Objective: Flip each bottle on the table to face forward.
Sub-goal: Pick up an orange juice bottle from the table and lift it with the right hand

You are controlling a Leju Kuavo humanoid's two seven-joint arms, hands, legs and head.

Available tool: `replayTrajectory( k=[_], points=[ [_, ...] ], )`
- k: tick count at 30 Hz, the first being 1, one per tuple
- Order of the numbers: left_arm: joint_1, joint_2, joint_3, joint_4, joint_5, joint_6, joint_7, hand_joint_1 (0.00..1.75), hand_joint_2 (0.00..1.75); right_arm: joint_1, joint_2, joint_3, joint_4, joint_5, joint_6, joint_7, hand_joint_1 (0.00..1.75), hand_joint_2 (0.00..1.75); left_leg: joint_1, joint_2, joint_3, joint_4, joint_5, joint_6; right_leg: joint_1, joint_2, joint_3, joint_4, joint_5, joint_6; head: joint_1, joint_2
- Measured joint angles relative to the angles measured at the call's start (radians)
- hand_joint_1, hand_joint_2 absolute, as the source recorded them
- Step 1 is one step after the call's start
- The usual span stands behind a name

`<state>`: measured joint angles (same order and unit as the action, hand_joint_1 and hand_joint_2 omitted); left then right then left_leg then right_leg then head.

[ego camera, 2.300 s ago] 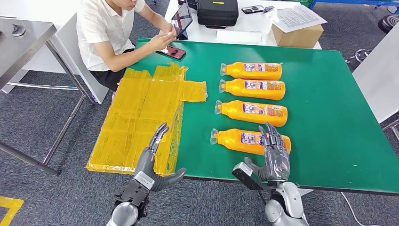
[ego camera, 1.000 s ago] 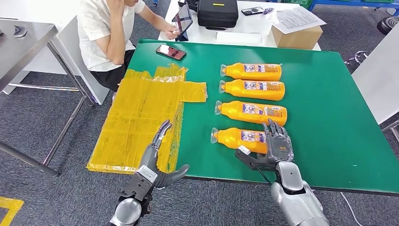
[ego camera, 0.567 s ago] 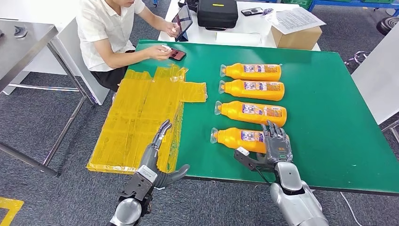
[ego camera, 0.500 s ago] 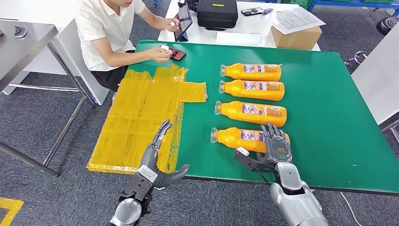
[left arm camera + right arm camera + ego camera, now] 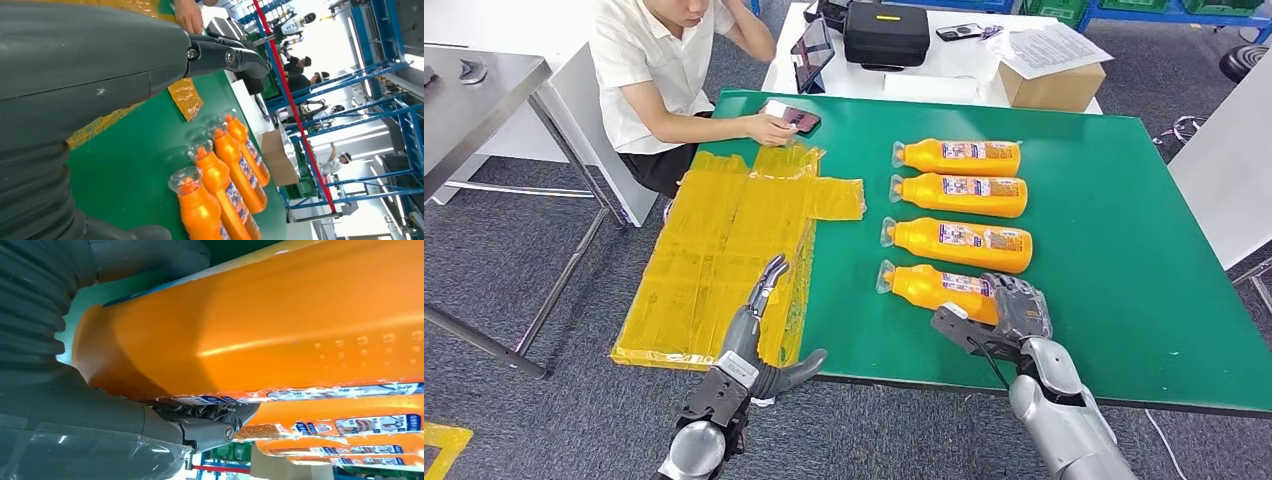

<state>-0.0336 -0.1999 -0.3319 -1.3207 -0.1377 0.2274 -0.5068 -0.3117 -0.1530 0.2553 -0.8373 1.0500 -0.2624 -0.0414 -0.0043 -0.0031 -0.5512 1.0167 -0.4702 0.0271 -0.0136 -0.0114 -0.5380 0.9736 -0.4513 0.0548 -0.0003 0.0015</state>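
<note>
Four orange bottles are laid on their sides in a column on the green counter (image 5: 1124,250), clear caps turned toward the yellow sheet (image 5: 724,250). The nearest bottle (image 5: 934,288) is gripped at its base end by the right hand (image 5: 1018,308), whose fingers (image 5: 1012,292) are wrapped over the body. It is seen tilted slightly out of line with the second bottle (image 5: 959,243), the third bottle (image 5: 959,193) and the far bottle (image 5: 957,156) beyond it.

In the right wrist view the held bottle's smooth, glossy orange plastic is shown close up, with a row of small raised dots on its flank and the torn edge of a printed label; the thumb is seen pressed beneath it. The head view gives none of that detail, but shows the blue and white labels facing up on all four bottles.

The left hand (image 5: 759,330) is held off the counter's near edge, beside the yellow sheet, fingers apart and nothing in them. In the left wrist view its dark finger (image 5: 225,55) is seen stretched out straight, and the bottles' flared transparent caps are shown from low down.

The yellow sheet is crinkled, shiny film, draped over the counter's edge. A person (image 5: 674,70) is seated at the counter's far corner, a hand resting beside a phone (image 5: 792,118).
</note>
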Motion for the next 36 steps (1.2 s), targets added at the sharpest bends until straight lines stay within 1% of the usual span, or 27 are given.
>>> replayTrajectory(
  k=[7, 9, 11, 13, 15, 17, 20, 24, 27, 31, 36],
  points=[
    [0.013, 0.0, 0.002, -0.002, 0.0, 0.001, -0.001, 0.0, 1.75, 0.018, 0.001, -0.031, 0.009, -0.004, -0.027, 0.001, 1.75, 1.75, 0.0, -0.001, 0.007, 0.0, 0.0, 0.0, 0.0, 0.0, 0.009, -0.003, 0.0, 0.0, 0.0, 0.0],
    [0.018, 0.0, 0.003, -0.004, 0.0, 0.001, -0.003, 0.0, 1.75, 0.027, 0.002, -0.042, 0.009, -0.018, -0.04, -0.024, 1.75, 1.75, 0.0, -0.001, 0.008, 0.0, 0.0, 0.001, 0.0, 0.0, 0.011, -0.004, 0.0, 0.0, 0.0, 0.0],
    [0.024, 0.0, 0.005, -0.006, 0.007, 0.003, -0.014, 0.0, 1.75, 0.038, 0.005, -0.06, 0.007, -0.081, -0.042, -0.1, 1.75, 1.75, 0.0, 0.0, 0.009, 0.0, -0.001, 0.001, 0.0, 0.0, 0.012, -0.004, 0.0, 0.0, 0.0, 0.0],
    [0.032, -0.001, 0.009, -0.014, 0.036, 0.008, -0.039, 0.0, 1.75, 0.055, 0.009, -0.087, -0.005, -0.184, -0.034, -0.201, 1.75, 1.75, 0.0, 0.002, 0.009, 0.0, -0.001, 0.002, 0.0, 0.001, 0.012, -0.004, 0.001, 0.001, 0.001, 0.0],
    [0.039, -0.006, 0.019, -0.026, 0.097, 0.01, -0.054, 0.0, 1.75, 0.082, 0.02, -0.108, -0.034, -0.263, -0.029, -0.265, 1.75, 1.75, 0.0, 0.006, 0.01, 0.0, -0.003, 0.002, 0.0, 0.005, 0.012, -0.004, 0.002, 0.001, 0.0, 0.0],
    [0.042, -0.016, 0.035, -0.036, 0.188, -0.008, -0.03, 0.0, 1.75, 0.112, 0.036, -0.12, -0.076, -0.302, -0.029, -0.287, 1.75, 1.75, 0.0, 0.01, 0.01, 0.0, -0.003, 0.002, 0.001, 0.009, 0.012, -0.004, 0.002, 0.001, 0.0, 0.0],
    [0.049, -0.027, 0.06, -0.038, 0.344, -0.057, 0.046, 0.0, 1.75, 0.158, 0.062, -0.126, -0.143, -0.344, -0.029, -0.307, 1.75, 1.75, 0.002, 0.011, 0.009, -0.001, -0.003, 0.002, 0.002, 0.009, 0.012, -0.004, 0.002, 0.0, 0.0, 0.0],
    [0.057, -0.031, 0.08, -0.031, 0.438, -0.097, 0.101, 0.0, 1.75, 0.199, 0.088, -0.127, -0.205, -0.379, -0.032, -0.331, 1.75, 1.75, 0.004, 0.011, 0.003, 0.0, -0.001, 0.001, 0.003, 0.009, 0.013, -0.004, 0.004, -0.002, 0.0, 0.0],
    [0.061, -0.033, 0.083, -0.004, 0.535, -0.136, 0.15, 0.0, 1.75, 0.218, 0.108, -0.122, -0.241, -0.432, -0.039, -0.382, 1.75, 1.75, 0.004, 0.011, 0.0, 0.0, -0.001, 0.001, 0.003, 0.009, 0.012, -0.003, 0.004, -0.002, 0.0, 0.0],
    [0.064, -0.032, 0.071, 0.047, 0.597, -0.181, 0.162, 0.0, 1.75, 0.238, 0.146, -0.094, -0.287, -0.498, -0.034, -0.426, 1.75, 1.75, 0.004, 0.011, -0.005, 0.0, 0.0, 0.001, 0.003, 0.009, 0.007, -0.003, 0.004, -0.002, 0.0, 0.0],
    [0.058, -0.026, 0.034, 0.074, 0.63, -0.227, 0.173, 0.0, 1.75, 0.239, 0.19, -0.039, -0.311, -0.563, 0.004, -0.448, 1.75, 1.75, 0.003, 0.01, -0.01, 0.0, 0.001, 0.001, 0.003, 0.009, 0.002, -0.002, 0.004, -0.002, 0.0, 0.0]
  ],
)
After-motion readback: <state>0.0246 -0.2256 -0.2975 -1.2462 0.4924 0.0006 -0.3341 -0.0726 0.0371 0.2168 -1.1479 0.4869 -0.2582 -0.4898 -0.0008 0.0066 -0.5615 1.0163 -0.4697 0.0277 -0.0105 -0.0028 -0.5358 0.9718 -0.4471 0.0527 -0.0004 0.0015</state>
